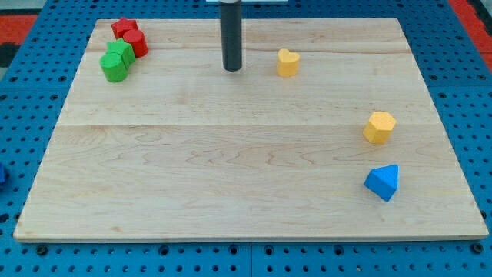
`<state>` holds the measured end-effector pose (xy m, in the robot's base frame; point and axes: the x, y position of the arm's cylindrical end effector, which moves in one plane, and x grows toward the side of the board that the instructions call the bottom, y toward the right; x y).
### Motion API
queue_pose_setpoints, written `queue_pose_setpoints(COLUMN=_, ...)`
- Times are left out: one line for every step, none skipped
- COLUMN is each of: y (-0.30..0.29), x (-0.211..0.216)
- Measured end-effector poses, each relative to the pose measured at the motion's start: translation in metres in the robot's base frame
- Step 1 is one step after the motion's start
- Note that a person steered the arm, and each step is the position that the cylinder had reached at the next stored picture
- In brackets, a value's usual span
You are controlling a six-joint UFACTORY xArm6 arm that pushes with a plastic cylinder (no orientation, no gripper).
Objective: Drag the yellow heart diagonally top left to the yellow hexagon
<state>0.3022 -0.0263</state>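
Observation:
The yellow heart (287,62) lies near the view's top, right of centre. The yellow hexagon (380,127) lies at the view's right, well below and to the right of the heart. My tip (232,69) rests on the wooden board to the left of the heart, with a clear gap between them. It touches no block.
A blue triangular block (383,182) lies just below the hexagon. Two red blocks (129,36) and two green blocks (117,61) cluster at the board's top left corner. The board's edge (246,237) runs along the view's bottom, over a blue perforated base.

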Motion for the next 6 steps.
queue_pose_setpoints(y=0.06, x=-0.022)
queue_pose_setpoints(y=0.124, x=-0.014)
queue_pose_setpoints(y=0.184, x=0.006)
queue_pose_setpoints(y=0.151, x=-0.027)
queue_pose_setpoints(y=0.103, x=-0.055)
queue_pose_setpoints(y=0.123, x=0.013)
